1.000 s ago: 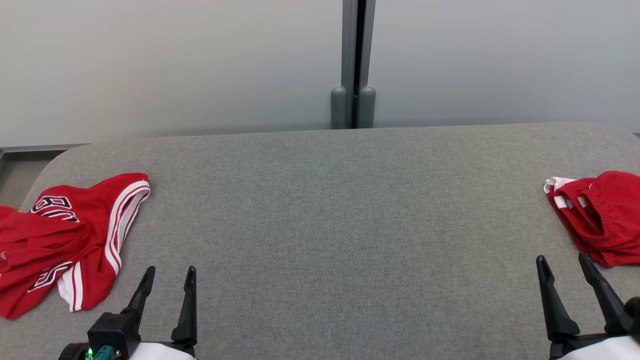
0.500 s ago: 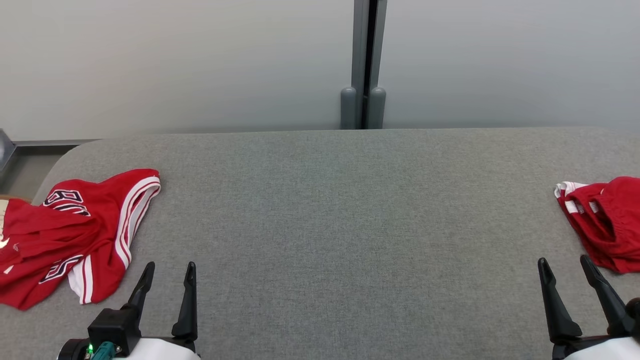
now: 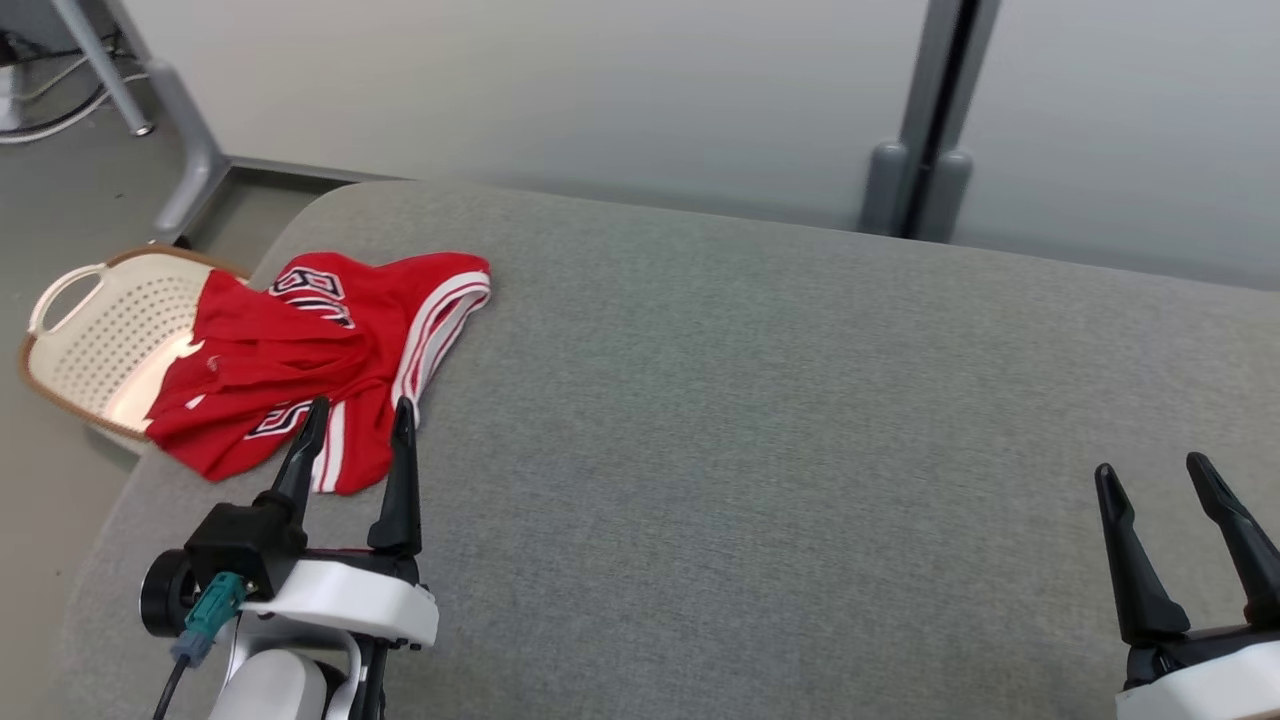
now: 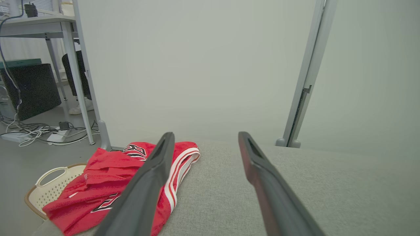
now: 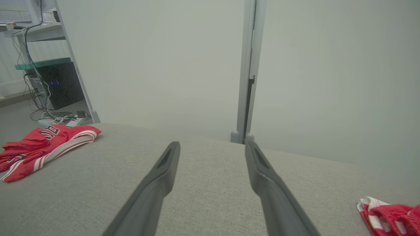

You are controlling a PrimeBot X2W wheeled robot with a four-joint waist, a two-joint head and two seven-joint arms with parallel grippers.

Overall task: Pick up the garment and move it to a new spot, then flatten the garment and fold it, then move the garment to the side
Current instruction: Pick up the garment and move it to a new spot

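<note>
Entry, head view: I am looking at a crumpled red jersey with white trim and black-and-white lettering [image 3: 300, 360], which is lying at the far left corner of the grey fabric-covered desk [image 3: 760, 420]. Its left part is overlapping the desk's edge above a cream perforated plastic basket with a brown rim [image 3: 95, 335] that is sitting on the floor.

The left gripper [image 3: 360, 408] is pointing at the jersey's near edge with its fingers spread and nothing between them (I cannot tell whether the tips are touching cloth). The right gripper [image 3: 1150, 468] is hanging over bare desk at the lower right, also spread and holding nothing.

Right wrist view: a second bunched red garment with white stripes [image 5: 392, 213] is lying at the desk's right end, well apart from the jersey.
</note>
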